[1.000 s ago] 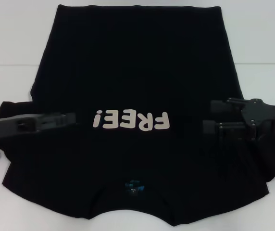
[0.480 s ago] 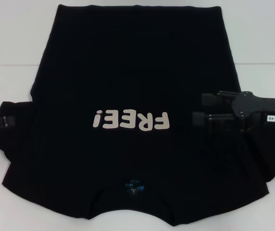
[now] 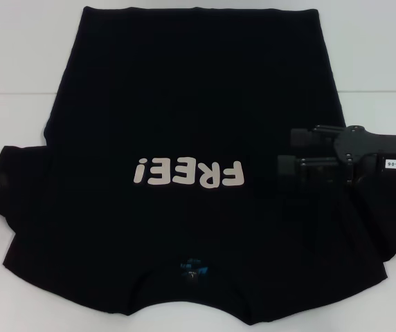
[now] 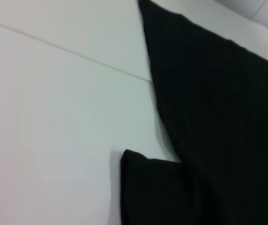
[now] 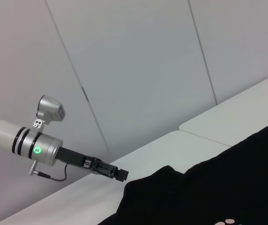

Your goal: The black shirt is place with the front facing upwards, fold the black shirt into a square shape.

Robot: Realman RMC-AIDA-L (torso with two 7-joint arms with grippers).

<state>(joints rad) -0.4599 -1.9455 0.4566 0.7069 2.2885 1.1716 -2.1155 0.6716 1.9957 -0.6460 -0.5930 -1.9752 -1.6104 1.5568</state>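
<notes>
black shirt (image 3: pixel 191 138) | flat, front up | pale "FREE!" print | collar nearest robot

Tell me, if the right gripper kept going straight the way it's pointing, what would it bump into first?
Probably nothing solid: the right gripper points sideways across the black shirt, toward its pale "FREE!" lettering. Its height above the fabric is unclear.

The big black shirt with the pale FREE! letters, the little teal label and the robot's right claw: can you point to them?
Black cotton shirt (image 3: pixel 191 90): head view, plain cloth of the body above the lettering.
Small teal neck label (image 3: pixel 192 265): head view, middle of the label at the collar.
Right gripper (image 3: pixel 296 153): head view, between its two black fingertips.
</notes>
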